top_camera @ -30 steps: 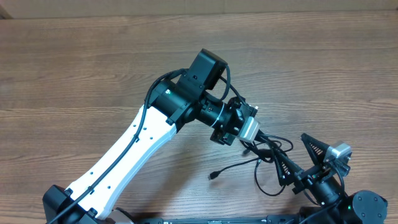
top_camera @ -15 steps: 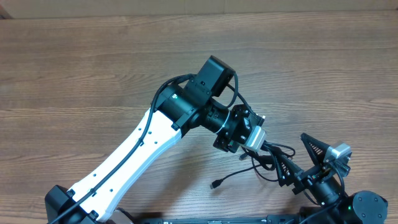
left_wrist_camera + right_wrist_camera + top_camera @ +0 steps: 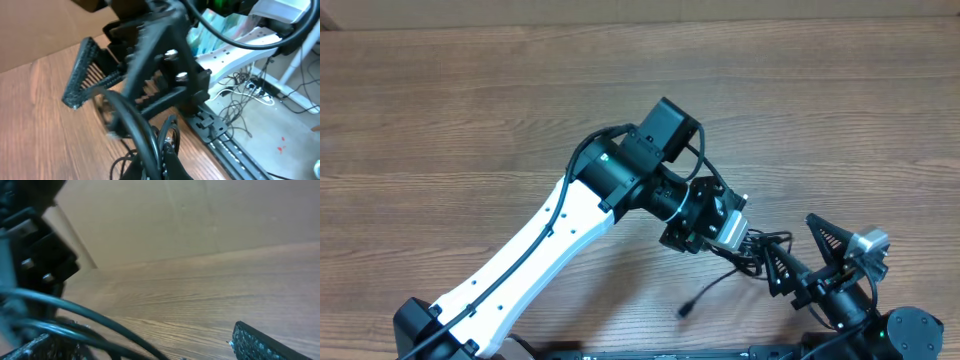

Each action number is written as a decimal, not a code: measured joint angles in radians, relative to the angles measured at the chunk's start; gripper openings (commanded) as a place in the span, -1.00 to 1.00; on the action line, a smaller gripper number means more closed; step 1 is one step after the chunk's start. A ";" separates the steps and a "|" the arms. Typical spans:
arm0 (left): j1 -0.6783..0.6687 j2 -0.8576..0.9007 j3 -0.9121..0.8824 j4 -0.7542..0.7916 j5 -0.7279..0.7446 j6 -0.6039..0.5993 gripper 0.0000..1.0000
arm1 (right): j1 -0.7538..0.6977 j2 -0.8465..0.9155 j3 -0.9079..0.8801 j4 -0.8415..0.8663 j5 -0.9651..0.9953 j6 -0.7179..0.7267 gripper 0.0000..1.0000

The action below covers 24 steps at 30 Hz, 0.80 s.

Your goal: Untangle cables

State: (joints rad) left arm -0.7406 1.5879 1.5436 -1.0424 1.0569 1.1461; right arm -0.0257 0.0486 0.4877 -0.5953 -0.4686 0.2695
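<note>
On the brown wooden tabletop (image 3: 470, 120), the white-and-black left arm has swung a little to the right and nearer, dragging the thin black cables (image 3: 757, 250) with it. Their loose small plug end (image 3: 686, 311) has slid nearer too. The left tool (image 3: 728, 232) seems closed on a strand, although its fingers are mostly hidden. The bunch now lies just beside the right tool (image 3: 788, 234), which is spread wide and holds nothing. I judge the tangle is being brought there for a second grip. I count two tools, one bunch and one free plug end. The cords in the bunch I cannot count.
</note>
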 measured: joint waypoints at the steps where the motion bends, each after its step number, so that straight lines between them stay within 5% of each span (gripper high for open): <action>1: -0.005 0.000 0.000 -0.015 0.000 0.006 -0.92 | 0.000 0.000 0.000 -0.017 0.026 0.008 0.90; 15: -0.037 0.000 0.000 -0.047 0.007 0.013 -0.92 | 0.000 0.000 0.000 -0.280 0.640 0.308 1.00; 24: -0.027 0.000 0.000 0.037 0.112 -0.042 -0.92 | 0.000 0.000 0.000 -0.282 0.737 0.381 1.00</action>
State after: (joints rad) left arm -0.7681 1.5879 1.5436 -1.0058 1.1690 1.1042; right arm -0.0257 0.0490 0.4877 -0.8768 0.2684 0.6510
